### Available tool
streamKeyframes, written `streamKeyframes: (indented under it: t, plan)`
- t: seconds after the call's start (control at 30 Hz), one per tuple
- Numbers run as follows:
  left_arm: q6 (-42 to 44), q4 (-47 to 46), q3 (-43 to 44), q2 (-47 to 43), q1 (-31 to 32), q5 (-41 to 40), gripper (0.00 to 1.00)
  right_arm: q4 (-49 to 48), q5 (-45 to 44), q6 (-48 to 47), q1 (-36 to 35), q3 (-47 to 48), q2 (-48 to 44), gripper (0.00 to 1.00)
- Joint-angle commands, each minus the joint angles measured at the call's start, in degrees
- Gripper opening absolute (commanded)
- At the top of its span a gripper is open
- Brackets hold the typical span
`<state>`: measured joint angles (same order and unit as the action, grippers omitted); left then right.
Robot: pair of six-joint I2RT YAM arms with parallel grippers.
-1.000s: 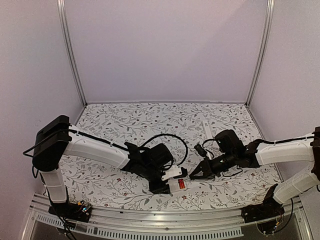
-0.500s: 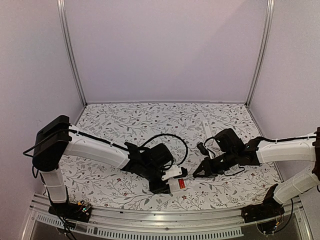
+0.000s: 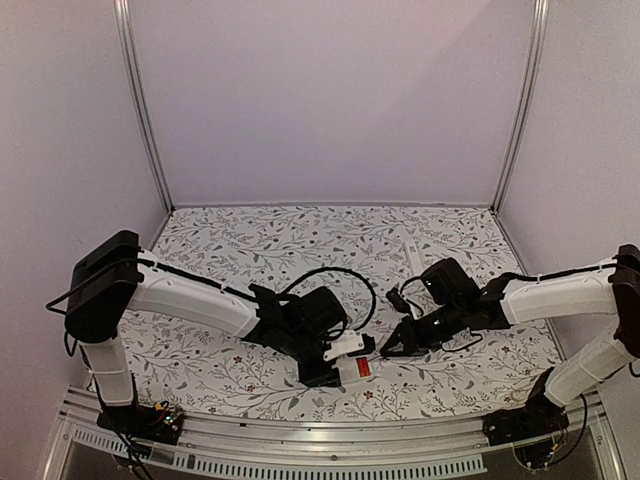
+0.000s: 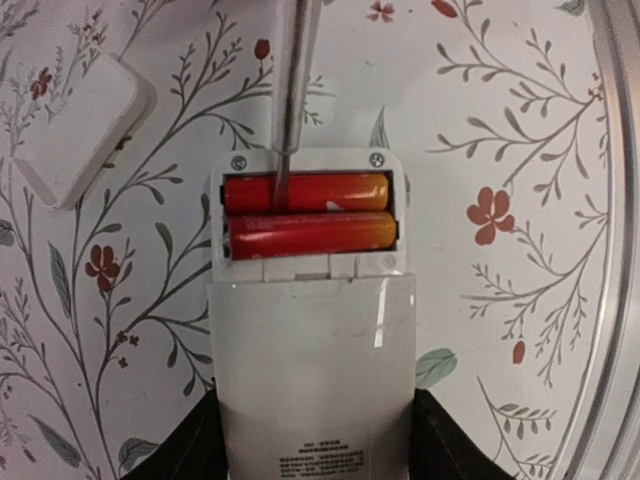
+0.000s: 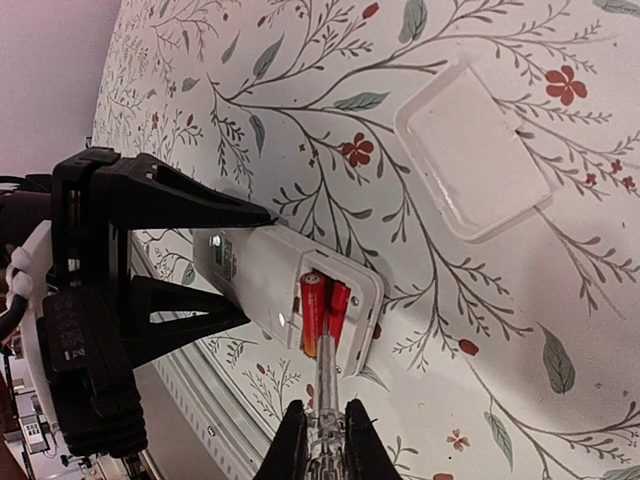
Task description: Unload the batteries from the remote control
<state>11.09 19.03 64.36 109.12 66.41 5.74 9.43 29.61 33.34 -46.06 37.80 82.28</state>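
Grips a white remote (image 4: 315,380) by its long sides with the left fingers (image 4: 185,455), close to the front rail (image 3: 300,440) of the flowered desk (image 3: 230,240). Shows the battery bay open, with two orange-red batteries (image 4: 305,210) side by side inside, neither out yet. Pinches a thin metal rod (image 4: 295,90) in the closed right fingers (image 5: 290,450), tip down on the battery nearest the remote's end.

Likely trouble from here:
- Skidding off the round battery through too steep a pry, and jabbing the bay wall or contacts.
- Popping the battery loose under spring pressure and sending it rolling toward the rail and off the near edge.
- Twisting the remote in the left grip through a sideways push of the rod.

Little room on the near side, with the rail close by the remote. Just beside the remote, apart from it, a white cover (image 4: 75,125) flat on the desk, liable to be knocked by a wide sweep. Farther back, a broad stretch of patterned desk between the arms, probably the safest place for setting batteries down. Far right, a slim white strip (image 3: 411,252), too small to identify. Beyond that, plain walls (image 3: 330,100) closing off the left, right and back.
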Motion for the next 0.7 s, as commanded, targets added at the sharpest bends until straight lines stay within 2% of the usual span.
streamKeyframes:
  t: [0.0, 0.23, 0.53, 0.67]
  plan:
    - [1.0, -0.6, -1.3, 4.6, -3.5, -11.5, 0.25, -4.4, 3.2, -0.8, 0.0, -0.6, 2.3, 0.00]
    - [1.0, -0.4, -1.3, 4.7, -3.9, -12.3, 0.24, -13.7, 11.6, 0.6, 0.0, -3.0, 3.0, 0.00]
    - [0.4, 0.7, -0.1, 5.0, -5.6, -13.5, 0.24, -13.5, 15.3, 1.1, 0.0, -5.8, -2.8, 0.00]
    - [0.0, 1.0, 0.4, 5.4, -5.8, -14.0, 0.24, -12.5, 14.4, 0.9, 0.0, -6.2, -3.9, 0.00]
